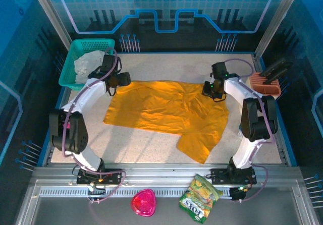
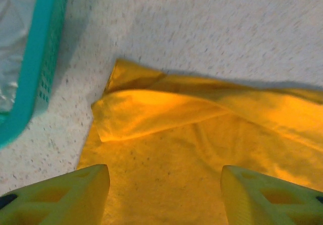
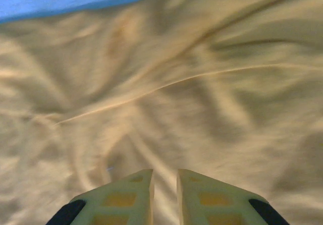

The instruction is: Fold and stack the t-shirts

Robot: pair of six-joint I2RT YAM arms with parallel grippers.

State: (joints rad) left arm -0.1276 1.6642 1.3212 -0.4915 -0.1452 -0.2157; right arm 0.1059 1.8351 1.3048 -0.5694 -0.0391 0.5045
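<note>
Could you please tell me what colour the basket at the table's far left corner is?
The basket is teal green, clearest in the top external view.

Both arms stretched from the near edge of the table (image 1: 146, 147) toward its far side, left gripper (image 1: 122, 78) by the far-left corner, fingers (image 2: 60, 194) spread wide, right gripper (image 1: 209, 90) angled down, fingers (image 3: 126, 197) almost touching.

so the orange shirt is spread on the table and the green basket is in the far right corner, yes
No, the green basket is in the far left corner, as the top view shows. The orange shirt is spread on the table.
</note>
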